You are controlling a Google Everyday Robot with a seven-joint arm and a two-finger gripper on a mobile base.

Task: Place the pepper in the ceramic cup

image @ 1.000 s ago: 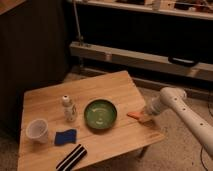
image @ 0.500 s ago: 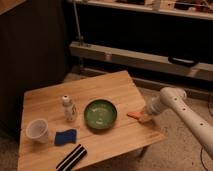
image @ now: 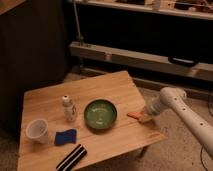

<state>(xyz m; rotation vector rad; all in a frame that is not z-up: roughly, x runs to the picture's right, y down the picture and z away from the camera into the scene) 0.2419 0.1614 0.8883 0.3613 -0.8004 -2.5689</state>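
- Camera view looks down on a wooden table (image: 100,87), with the arm (image: 172,102) reaching in from the picture's right.
- The pincer (image: 145,116) hangs low over the table's right edge, at the end of the white arm.
- Whether the pincer is open or closed cannot be told: it shows only as a pale blur against the wood.
- The pepper (image: 133,115) lies flat on the table just beside the pincer, on its side toward the table's middle.
- The pepper's near end reaches the pincer's tip; whether the two touch cannot be told.
- The pepper is not lifted and not in the cup (image: 37,130).
- A green bowl (image: 100,114) sits near the pincer, past the pepper, apart from it.
- A small white bottle (image: 69,108) stands upright beyond the bowl, farther from the pincer.
- The cup stands upright well apart from the pincer, at the table's opposite end.
- A blue sponge (image: 65,137) lies between cup and bowl, far from the pincer.
- A black striped object (image: 71,158) lies at the front edge, also far from the pincer.
- Against the earlier frames, the pepper lies in the same spot by the table's right edge.
- The arm and pincer hold the same place over that edge as half a second ago and a second ago; no shift shows.
- Bowl, bottle, cup, sponge and striped object stand where they stood before.
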